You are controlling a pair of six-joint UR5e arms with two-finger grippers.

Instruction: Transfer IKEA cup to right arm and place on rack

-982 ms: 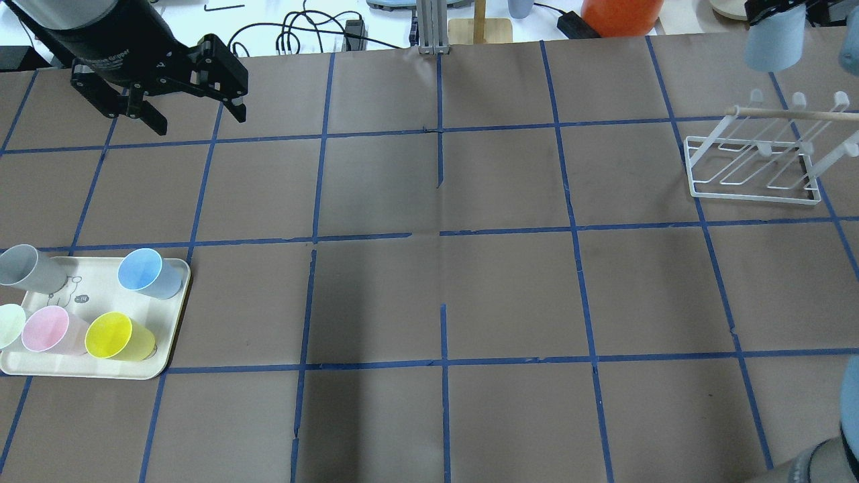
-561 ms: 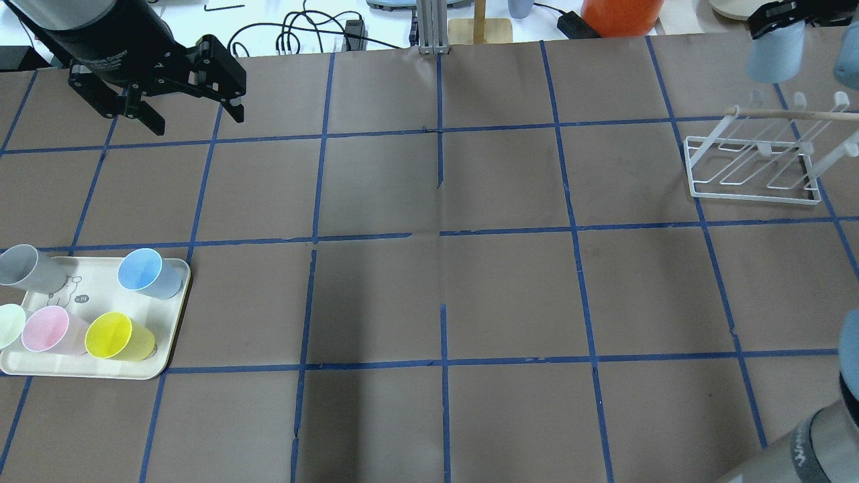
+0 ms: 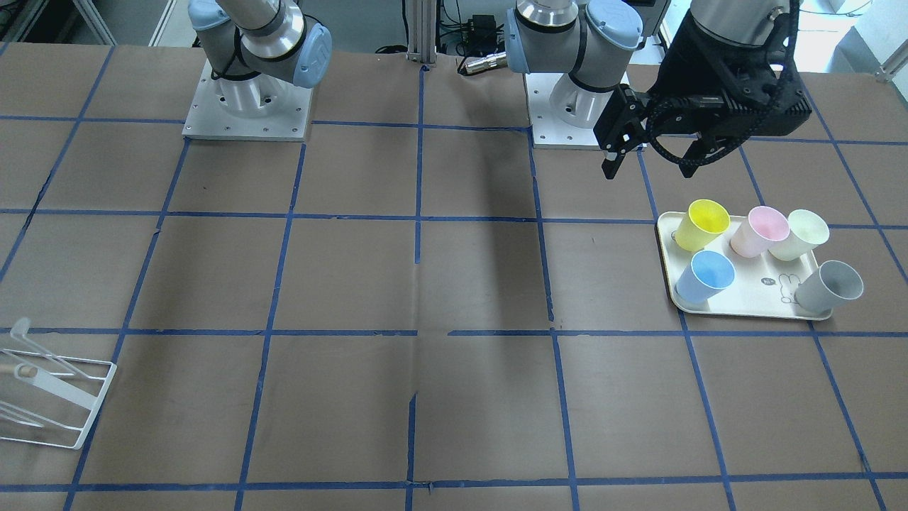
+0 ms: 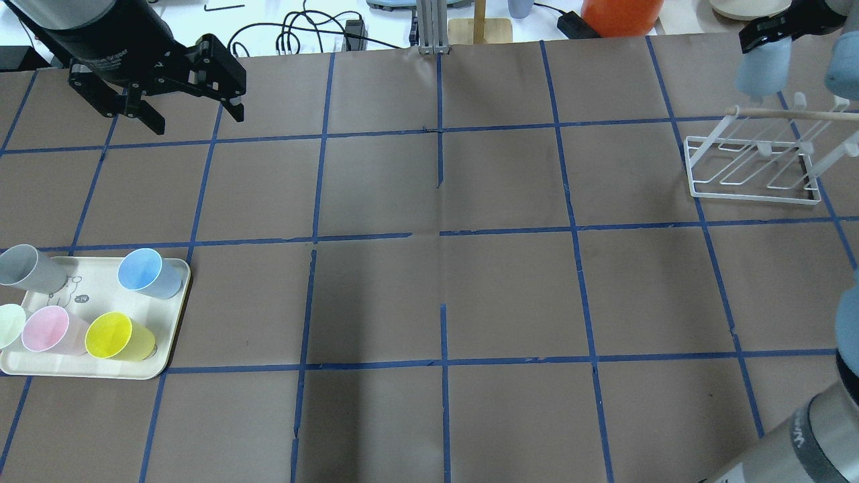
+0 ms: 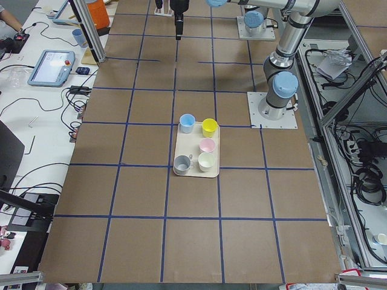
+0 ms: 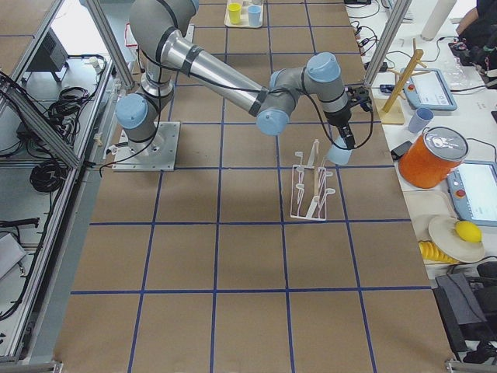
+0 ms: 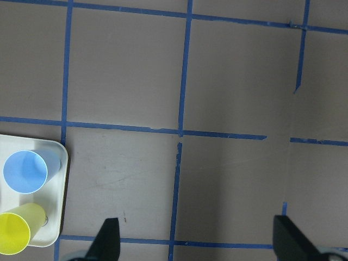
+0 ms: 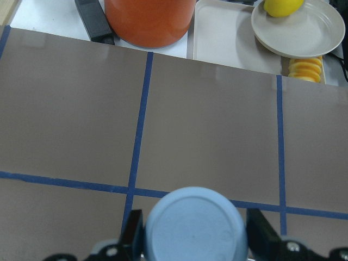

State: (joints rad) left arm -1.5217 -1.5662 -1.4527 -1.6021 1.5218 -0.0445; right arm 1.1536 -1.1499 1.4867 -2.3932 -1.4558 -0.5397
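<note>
Your cream tray (image 4: pixel 100 293), a flat rounded rectangle with a small cartoon print, holds five upright, empty, tapered plastic cups: grey cup (image 4: pixel 23 267), blue cup (image 4: pixel 144 273), pale green cup (image 4: pixel 8 325), pink cup (image 4: pixel 48 330), yellow cup (image 4: pixel 114 335). They're smooth and handleless, and the pink and yellow look slightly see-through. Your task item, the IKEA cup (image 4: pixel 760 67), is not on the tray. It's up in the air at the far right corner of the table, near the prong tips of the rack (image 4: pixel 751 191); you can't tell whether it touches them. The rack is thin white wire with slanted prongs on a rectangular base, and nothing hangs on it. A thin wooden rod (image 4: pixel 798 115) crosses over its prongs. The right gripper (image 8: pixel 191 242) is clamped on the IKEA cup from both sides, the cup's closed round base facing the wrist camera and its mouth pointing away. The left gripper (image 4: pixel 198 111) hangs over bare brown paper beyond the tray, jaws spread wide, holding nothing.
</note>
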